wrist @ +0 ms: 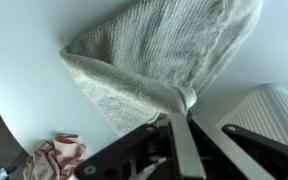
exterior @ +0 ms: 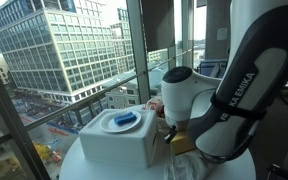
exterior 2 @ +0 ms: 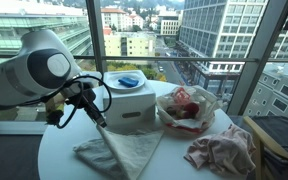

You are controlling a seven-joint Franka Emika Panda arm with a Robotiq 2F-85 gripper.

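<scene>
arm (exterior 2: 32,68) angled down, gripper (exterior 2: 101,123) pinching towel (exterior 2: 124,152)

We saw the towel (exterior 2: 122,152) on the table (exterior 2: 174,152), the box (exterior 2: 127,102) behind it, the bag (exterior 2: 189,108) beside that, a cloth (exterior 2: 224,150) before the bag.

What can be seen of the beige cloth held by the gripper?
The cloth is a beige ribbed knit, soft and limp. Most of it lies spread on the white round table, close to a white box. The gripper is shut on a bunched fold at one edge, lifting it into a peak.
</scene>
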